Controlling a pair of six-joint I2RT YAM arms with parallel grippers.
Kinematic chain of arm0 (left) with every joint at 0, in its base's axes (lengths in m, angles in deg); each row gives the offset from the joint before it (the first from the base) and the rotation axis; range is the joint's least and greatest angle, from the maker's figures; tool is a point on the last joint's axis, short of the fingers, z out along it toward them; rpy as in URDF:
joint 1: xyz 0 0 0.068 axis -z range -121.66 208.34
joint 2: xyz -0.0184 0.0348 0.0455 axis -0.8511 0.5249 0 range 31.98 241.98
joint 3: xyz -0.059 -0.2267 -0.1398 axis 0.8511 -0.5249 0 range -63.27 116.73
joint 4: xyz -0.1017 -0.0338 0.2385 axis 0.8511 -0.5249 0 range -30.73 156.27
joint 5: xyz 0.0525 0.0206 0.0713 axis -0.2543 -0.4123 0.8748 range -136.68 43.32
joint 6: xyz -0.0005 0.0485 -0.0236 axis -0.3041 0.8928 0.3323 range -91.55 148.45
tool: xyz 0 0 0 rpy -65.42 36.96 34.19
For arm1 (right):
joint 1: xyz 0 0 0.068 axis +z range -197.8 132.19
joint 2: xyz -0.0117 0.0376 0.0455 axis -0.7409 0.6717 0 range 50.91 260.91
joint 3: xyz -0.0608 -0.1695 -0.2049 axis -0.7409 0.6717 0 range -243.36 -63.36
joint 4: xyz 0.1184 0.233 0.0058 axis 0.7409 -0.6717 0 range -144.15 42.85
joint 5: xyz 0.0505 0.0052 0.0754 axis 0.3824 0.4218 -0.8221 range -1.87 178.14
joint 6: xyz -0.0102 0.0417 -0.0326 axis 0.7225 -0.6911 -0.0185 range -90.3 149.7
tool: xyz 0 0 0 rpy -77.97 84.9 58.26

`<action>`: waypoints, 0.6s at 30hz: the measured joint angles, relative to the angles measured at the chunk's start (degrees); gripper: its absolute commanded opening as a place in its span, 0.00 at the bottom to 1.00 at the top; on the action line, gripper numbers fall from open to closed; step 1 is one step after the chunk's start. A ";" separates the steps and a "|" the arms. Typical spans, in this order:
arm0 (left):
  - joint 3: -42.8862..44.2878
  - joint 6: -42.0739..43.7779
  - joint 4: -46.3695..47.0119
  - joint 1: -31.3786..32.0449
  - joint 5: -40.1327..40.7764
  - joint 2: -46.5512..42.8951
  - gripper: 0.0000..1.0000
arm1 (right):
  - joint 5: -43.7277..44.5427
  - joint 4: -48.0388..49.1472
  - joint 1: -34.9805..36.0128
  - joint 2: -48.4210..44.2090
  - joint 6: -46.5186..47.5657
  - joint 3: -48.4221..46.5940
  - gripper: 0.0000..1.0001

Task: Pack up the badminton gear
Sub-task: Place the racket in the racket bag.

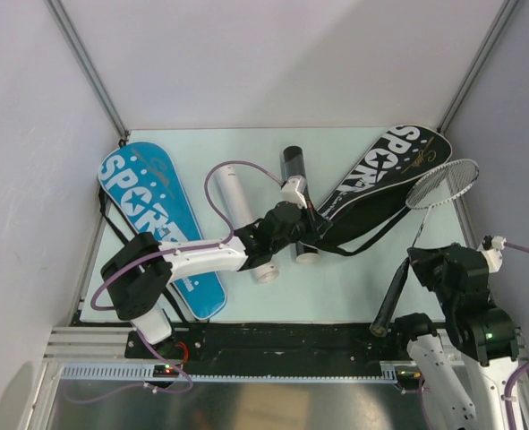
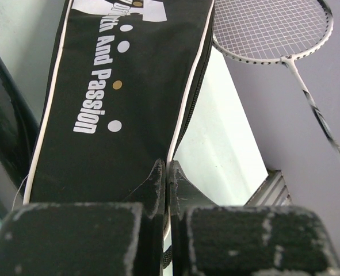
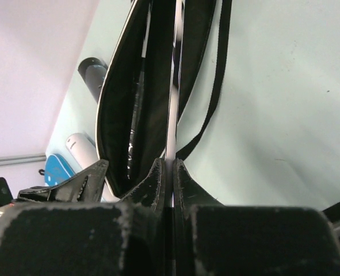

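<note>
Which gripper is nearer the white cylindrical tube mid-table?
Left. The left gripper, shut on the edge of the black SPORT racket cover, sits just right of the white tube; the right gripper, far to the right, holds the shaft of the silver-framed racket.

Pale green table (image 1: 336,287) enclosed by white walls (image 1: 273,63).

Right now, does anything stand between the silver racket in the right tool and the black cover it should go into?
Nothing visible does. The silver racket sits right beside the black cover; the cover's strap lies loose beside its shaft, not across the opening. The left tool pinches the cover's edge.
</note>
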 measured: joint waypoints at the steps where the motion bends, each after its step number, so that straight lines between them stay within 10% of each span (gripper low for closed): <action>1: 0.00 -0.37 0.00 0.00 -0.20 0.00 0.00 | -0.04 0.94 0.00 -0.61 -0.55 0.90 0.00; 18: -0.48 -7.89 2.38 0.20 -7.52 -1.01 0.00 | -8.26 16.87 -0.55 -8.63 -8.74 17.00 0.00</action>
